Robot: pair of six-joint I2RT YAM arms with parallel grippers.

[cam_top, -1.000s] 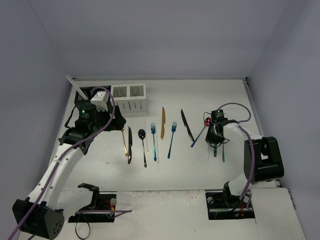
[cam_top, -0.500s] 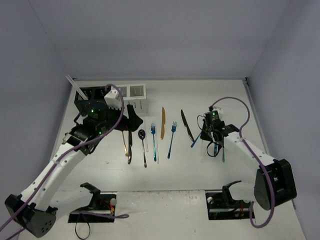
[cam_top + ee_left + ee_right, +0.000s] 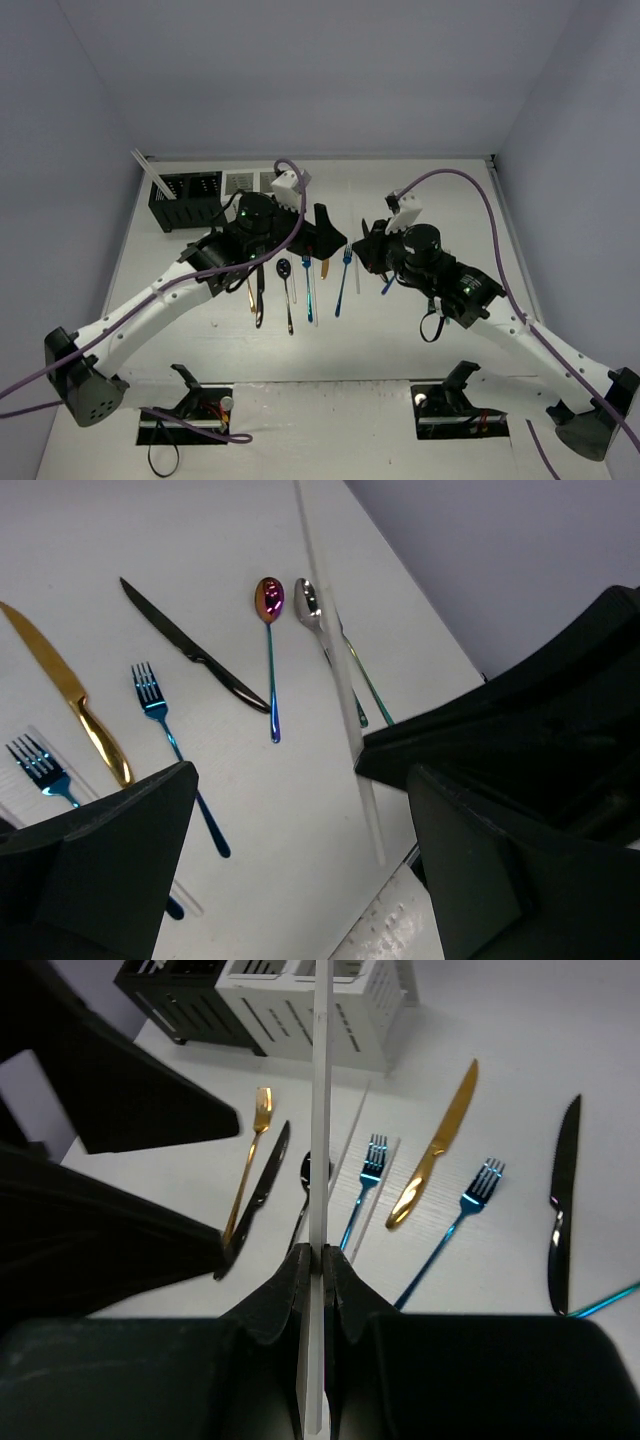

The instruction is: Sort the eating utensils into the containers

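Note:
My right gripper [image 3: 320, 1255] [image 3: 368, 246] is shut on a pale chopstick [image 3: 321, 1090] and holds it above the row of utensils in the middle of the table. My left gripper [image 3: 300, 880] [image 3: 326, 232] is open and empty, just left of the right gripper; the held chopstick [image 3: 335, 650] passes in front of it. On the table lie a gold knife [image 3: 435, 1150], two blue forks [image 3: 365, 1185] [image 3: 462, 1218], black knives [image 3: 562, 1200] [image 3: 256, 1195], a gold fork [image 3: 250, 1160], a black spoon [image 3: 305, 1188], a pink-purple spoon [image 3: 270, 600] and a silver spoon [image 3: 307, 600]. The black caddy [image 3: 185, 200] and the white caddy [image 3: 330, 1005] stand at the back left.
Another chopstick [image 3: 150, 172] sticks out of the black caddy's left end. One more chopstick [image 3: 358, 1155] lies flat between the black spoon and a blue fork. Both arms cross over the middle of the table, close together. Walls close the table on three sides.
The left arm swung right from the caddies to the middle of the table. The right arm came left from the right side of the table, carrying the chopstick over the utensil row.

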